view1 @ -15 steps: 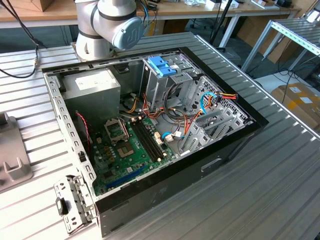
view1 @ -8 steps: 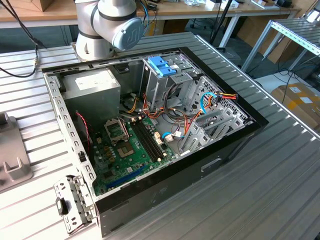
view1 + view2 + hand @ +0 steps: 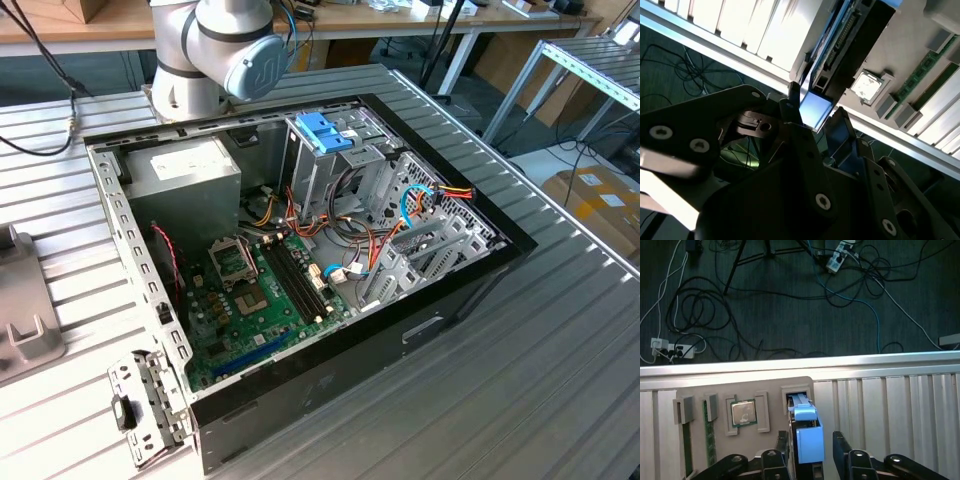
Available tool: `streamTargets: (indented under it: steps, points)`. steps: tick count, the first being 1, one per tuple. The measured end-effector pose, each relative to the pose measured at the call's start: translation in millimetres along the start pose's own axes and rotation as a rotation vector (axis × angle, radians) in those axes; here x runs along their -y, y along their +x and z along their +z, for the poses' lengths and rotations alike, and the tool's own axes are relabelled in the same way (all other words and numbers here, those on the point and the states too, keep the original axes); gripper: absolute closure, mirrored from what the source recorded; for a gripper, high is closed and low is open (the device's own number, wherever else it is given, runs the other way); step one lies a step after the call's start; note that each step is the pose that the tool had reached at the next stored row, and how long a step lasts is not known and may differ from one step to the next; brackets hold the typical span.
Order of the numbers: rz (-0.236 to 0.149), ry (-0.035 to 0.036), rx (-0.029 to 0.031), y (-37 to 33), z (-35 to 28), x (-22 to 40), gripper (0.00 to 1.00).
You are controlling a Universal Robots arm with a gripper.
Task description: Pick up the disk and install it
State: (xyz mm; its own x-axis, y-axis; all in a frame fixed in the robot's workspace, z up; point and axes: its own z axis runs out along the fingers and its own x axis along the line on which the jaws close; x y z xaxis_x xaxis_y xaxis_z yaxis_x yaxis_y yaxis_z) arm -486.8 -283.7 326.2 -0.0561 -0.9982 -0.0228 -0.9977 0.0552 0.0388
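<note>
Black fingers (image 3: 840,447) of your gripper (image 3: 811,442) sat closest to both wrist cameras, spread to either side of the disk (image 3: 801,412) and not clamped on it. In the first wrist view one finger lay close against the drive's dark body, while a pale gap showed between the other finger and the light blue carrier rail (image 3: 809,442). Your disk stood on its edge in a slot of a beige parts tray (image 3: 772,390). In the second wrist view the rail's pale blue end showed between the fingertips, with the drive's connector edge running away from it. Just beside the disk, a processor chip (image 3: 743,413) lay in its own recess of that tray, and further along lay a green memory stick (image 3: 708,440). The tray rested on the ribbed aluminium table (image 3: 890,405) near its edge, and beyond that edge the dark floor (image 3: 790,305) carried loose cables (image 3: 700,315) and a power strip (image 3: 670,347). In the exterior view your robot arm (image 3: 215,45) stood behind the open computer case (image 3: 330,390). Inside it you could see the motherboard (image 3: 255,300), the grey power-supply box (image 3: 185,170) and the blue bracket (image 3: 322,130) atop the metal drive cage (image 3: 310,175).
</note>
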Motion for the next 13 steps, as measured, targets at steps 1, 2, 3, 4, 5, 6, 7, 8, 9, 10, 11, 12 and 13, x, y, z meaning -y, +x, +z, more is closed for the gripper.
streamTargets:
  steps: [1, 2, 3, 4, 5, 6, 7, 8, 9, 10, 11, 12, 13]
  points:
    - [0.0, -0.0006, -0.0002, 0.1, 2.0, 0.1, 0.52]
    - [0.0, -0.0012, -0.0003, 0.1, 3.3, 0.1, 0.52]
    - [0.0, -0.0022, -0.0005, 0.2, 5.4, 0.2, 0.52]
    - [0.0, -0.0027, -0.0005, 0.3, 7.0, 0.3, 0.52]
    - [0.0, -0.0032, -0.0006, 0.3, 8.6, 0.3, 0.52]
    - [0.0, -0.0037, -0.0006, 0.4, 9.8, 0.4, 0.52]
    - [0.0, -0.0044, -0.0007, 0.5, 11.3, 0.4, 0.52]
    - [0.0, -0.0049, -0.0009, 0.5, 12.7, 0.5, 0.52]
    - [0.0, -0.0053, -0.001, 0.6, 13.6, 0.5, 0.52]
    - [0.0, -0.0058, -0.0013, 0.6, 14.8, 0.6, 0.52]
    - [0.0, -0.0065, -0.0015, 0.7, 16.4, 0.6, 0.52]
    - [0.0, -0.007, -0.0017, 0.7, 17.5, 0.7, 0.52]
    - [0.0, -0.0079, -0.0018, 0.8, 19.5, 0.8, 0.52]
